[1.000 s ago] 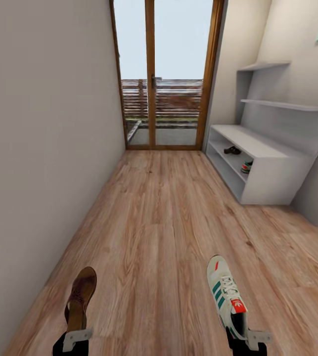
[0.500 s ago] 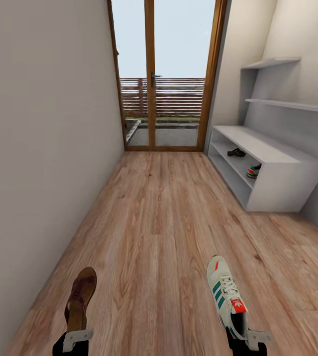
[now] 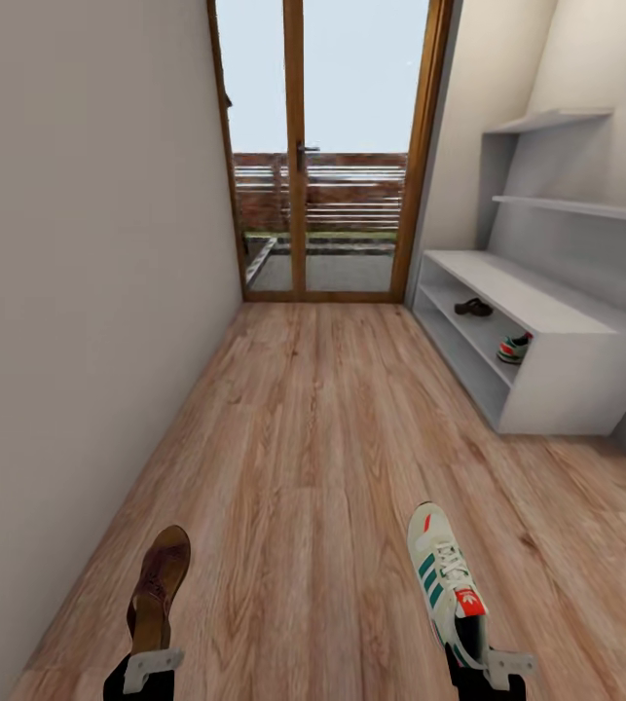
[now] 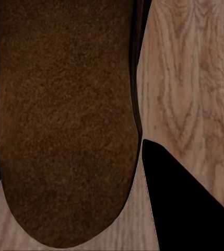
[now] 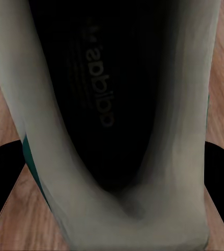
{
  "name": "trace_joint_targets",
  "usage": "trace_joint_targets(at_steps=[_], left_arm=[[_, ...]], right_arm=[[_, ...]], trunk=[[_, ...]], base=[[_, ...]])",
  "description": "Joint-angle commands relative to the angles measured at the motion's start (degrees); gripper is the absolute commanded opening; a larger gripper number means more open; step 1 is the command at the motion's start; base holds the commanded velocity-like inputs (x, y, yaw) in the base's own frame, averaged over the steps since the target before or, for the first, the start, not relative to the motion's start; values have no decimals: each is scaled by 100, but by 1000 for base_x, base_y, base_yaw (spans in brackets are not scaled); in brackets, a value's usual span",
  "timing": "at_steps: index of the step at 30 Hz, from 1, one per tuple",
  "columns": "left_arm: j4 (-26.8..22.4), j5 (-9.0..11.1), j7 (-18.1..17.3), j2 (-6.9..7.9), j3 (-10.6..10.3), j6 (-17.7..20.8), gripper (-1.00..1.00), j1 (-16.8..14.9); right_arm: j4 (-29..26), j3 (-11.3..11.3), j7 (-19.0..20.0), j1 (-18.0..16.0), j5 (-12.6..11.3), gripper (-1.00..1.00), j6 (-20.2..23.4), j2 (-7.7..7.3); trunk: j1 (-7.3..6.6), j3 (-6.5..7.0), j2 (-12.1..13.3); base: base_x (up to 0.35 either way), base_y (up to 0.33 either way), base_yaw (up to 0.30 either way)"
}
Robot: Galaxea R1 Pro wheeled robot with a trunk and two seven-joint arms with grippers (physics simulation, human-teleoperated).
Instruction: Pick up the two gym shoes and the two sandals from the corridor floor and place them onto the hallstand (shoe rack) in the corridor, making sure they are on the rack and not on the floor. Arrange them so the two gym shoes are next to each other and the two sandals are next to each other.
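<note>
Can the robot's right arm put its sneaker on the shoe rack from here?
Probably not yet. The right gripper holds the gym shoe low and close, while the shoe rack stands well ahead along the right wall, with open floor between.

head forward-down the corridor; wrists close on shoes

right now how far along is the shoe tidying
About halfway. One sandal and one gym shoe already sit on the hallstand, on its open shelves. In hand: the left gripper holds the second sandal, the right gripper the second gym shoe. Left: reach the hallstand and set each beside its partner.
</note>
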Motion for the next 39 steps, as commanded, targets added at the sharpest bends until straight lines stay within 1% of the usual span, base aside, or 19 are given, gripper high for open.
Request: trace_joint_targets(at_steps=[1,14,19,22,25,39], left_arm=[[1,40,26,6,-36,-16,-100,-3],[1,40,24,6,-34,-17,-100,-3],[1,40,22,6,-33,-16,-100,-3],[1,40,27,6,-31,-20,-100,-3],[1,40,23,6,-33,-16,-100,-3],[1,40,26,6,-36,-17,-100,-3]], right_arm=[[3,-49,41,-6,43,-100,-19,4],[3,-49,41,-3,43,-100,-19,-4],[94,-49,41,-3,43,-100,-21,-11],[130,-49,41,-3,43,-100,-70,-13],[197,-49,41,-3,43,-100,-220,-13],[257,-49,41,-3,43,-100,-241,-13]], trunk=[[2,-5,-2],[2,-5,-2],[2,-5,-2],[2,-5,-2],[2,-5,-2],[2,-5,-2]], base=[[338,0,0],[338,0,0],[338,0,0],[338,0,0],[338,0,0],[338,0,0]])
